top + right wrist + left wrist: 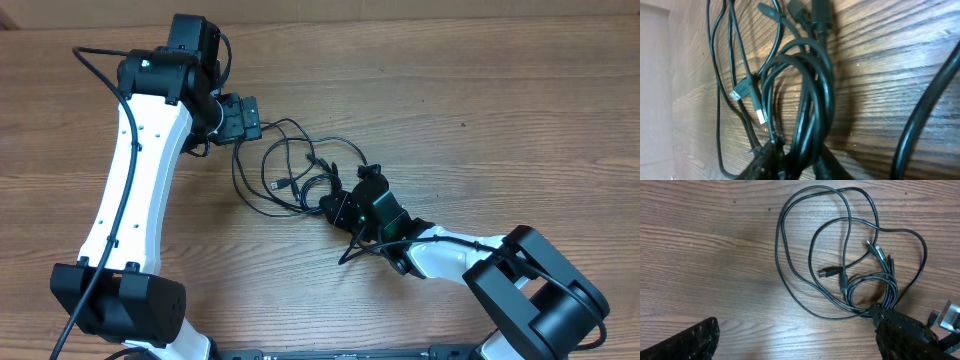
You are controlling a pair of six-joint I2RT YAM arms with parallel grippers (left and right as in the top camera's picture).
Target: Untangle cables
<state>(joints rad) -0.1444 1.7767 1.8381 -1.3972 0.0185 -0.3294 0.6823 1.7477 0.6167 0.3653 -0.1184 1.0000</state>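
Since the right gripper (335,207) pinches the near-right coil of the thin black flexible cables (820,100) between narrow jaws, with the loops lying on the brown wooden table (500,90) between the two arms, any pull is best made slowly toward the near right, so the loops slide rather than cinch. The left gripper (254,118), wide and empty, hovers by the far-left loops and should pin one strand there, not several.

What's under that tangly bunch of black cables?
Wooden table shows through the loops of the cables. The right gripper covers one end of the bundle, so beneath there is hidden.
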